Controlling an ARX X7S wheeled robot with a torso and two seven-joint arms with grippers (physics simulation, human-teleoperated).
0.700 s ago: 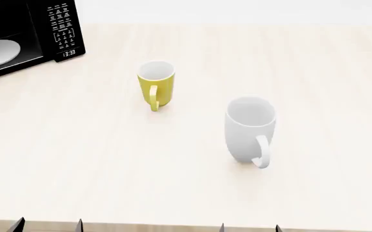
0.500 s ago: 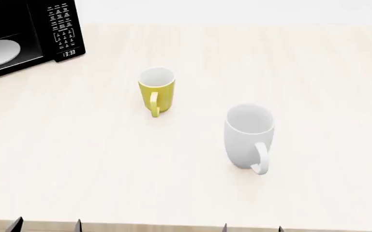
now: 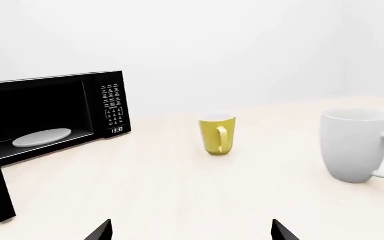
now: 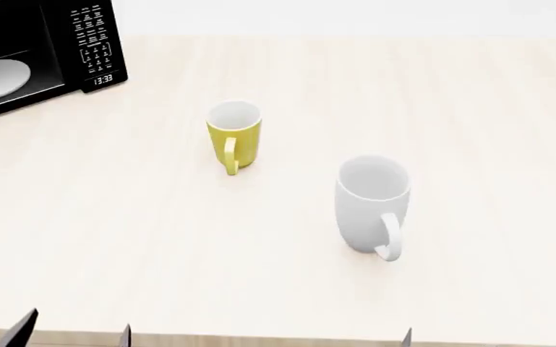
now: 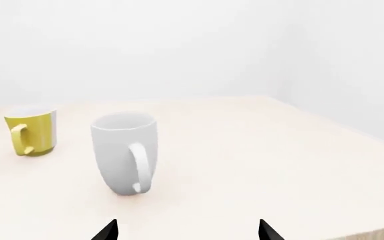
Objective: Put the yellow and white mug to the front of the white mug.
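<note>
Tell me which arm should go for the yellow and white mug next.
Left, probably. In the head view the yellow and white mug stands left of the white mug, nearer the left pincer. The right pincer would have to reach past the white mug. Both pincers are open, near the table edge.

Between the two earlier head-view pictures, both mugs were displaced slightly toward the bottom of the frame; no further displacement is seen now. At the bottom edge of the head view, the left gripper [image 4: 77, 329] fingertips are shown higher in the frame and shifted slightly right. Of the right gripper [image 4: 408, 337], only one fingertip is shown at the bottom edge, where two tips were visible before, at bottom centre-right.
</note>
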